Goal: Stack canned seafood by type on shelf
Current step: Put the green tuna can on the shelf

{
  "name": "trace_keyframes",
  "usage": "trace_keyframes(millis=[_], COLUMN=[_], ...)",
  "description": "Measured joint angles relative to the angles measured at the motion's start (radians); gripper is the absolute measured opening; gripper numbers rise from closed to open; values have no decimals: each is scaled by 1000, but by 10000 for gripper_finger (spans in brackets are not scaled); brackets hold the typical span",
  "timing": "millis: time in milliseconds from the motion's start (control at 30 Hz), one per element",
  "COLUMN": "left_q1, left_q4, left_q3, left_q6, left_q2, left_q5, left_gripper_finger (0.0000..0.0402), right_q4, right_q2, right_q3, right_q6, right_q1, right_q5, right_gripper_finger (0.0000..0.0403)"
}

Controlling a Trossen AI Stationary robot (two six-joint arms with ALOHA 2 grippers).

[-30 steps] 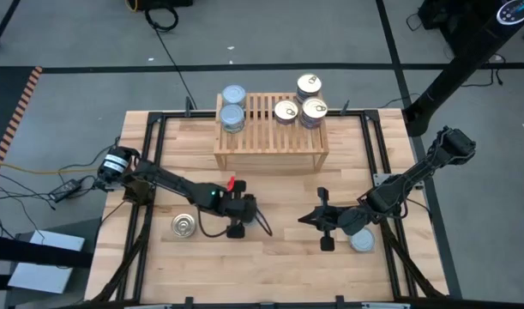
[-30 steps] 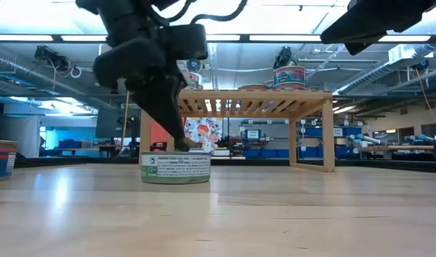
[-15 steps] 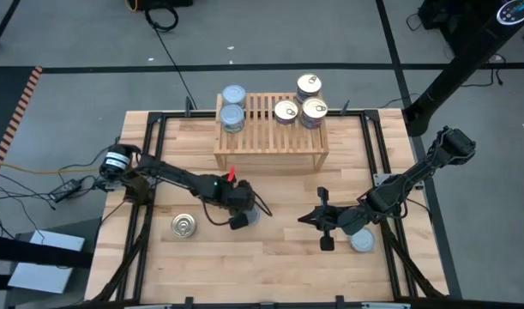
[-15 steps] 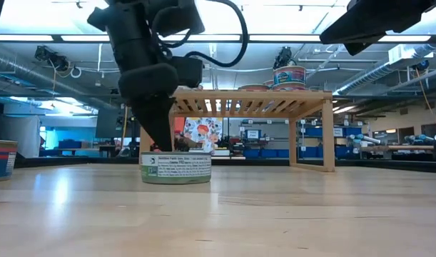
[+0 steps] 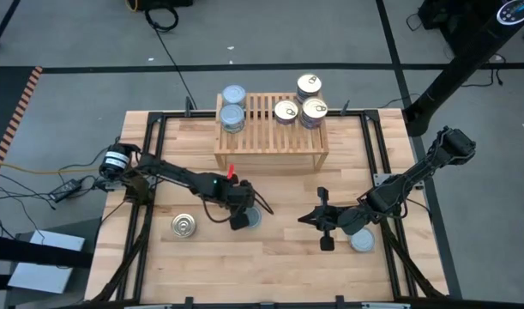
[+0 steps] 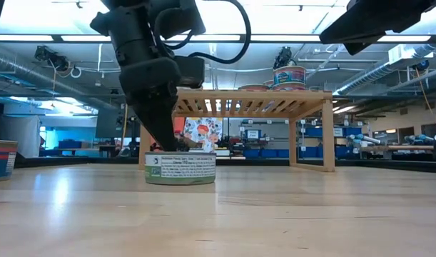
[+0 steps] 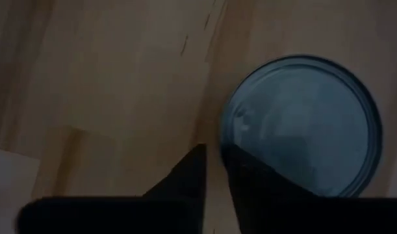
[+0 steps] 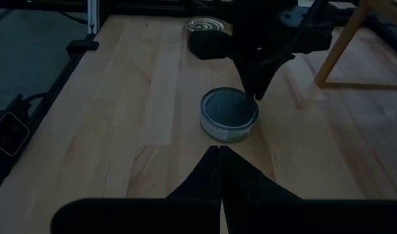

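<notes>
Left claw (image 5: 242,216) — fingertips on blue-lidded tin (image 5: 250,219)

Two dark, slim jointed arms with looping black cables, a small red marking on the left arm (image 5: 231,174)

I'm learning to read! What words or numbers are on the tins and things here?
Tin under the left end effector: white and green label with lines of print, too small to read.
Tin on the shelf: colourful label, too blurred to read.
Tin at the table's left edge: no readable words.
Nothing else shows readable text.
</notes>
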Motion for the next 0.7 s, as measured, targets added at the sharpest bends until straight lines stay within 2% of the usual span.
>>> trace_keyframes(millis=[167, 300, 467, 567, 700], left_q1=[0, 0, 0, 0, 0], left_q4=[37, 67, 266, 359, 421], left_q3=[-2, -10, -77, -116, -141], left_q6=[30, 31, 8, 2, -5], left_q2=[2, 2, 2, 1, 1], left_q5=[2, 1, 69, 71, 62], left_gripper_finger=[7, 4, 2, 2, 1], right_q4=[6, 6, 58, 113, 176], right_q2=[0, 0, 15, 63, 161], right_q3=[0, 0, 0, 0, 0], right_q6=[0, 3, -7, -27, -85], right_q1=[0, 0, 2, 3, -6], right_q5=[-2, -27, -138, -190, -208], right_gripper_finger=[9, 16, 21, 21, 16])
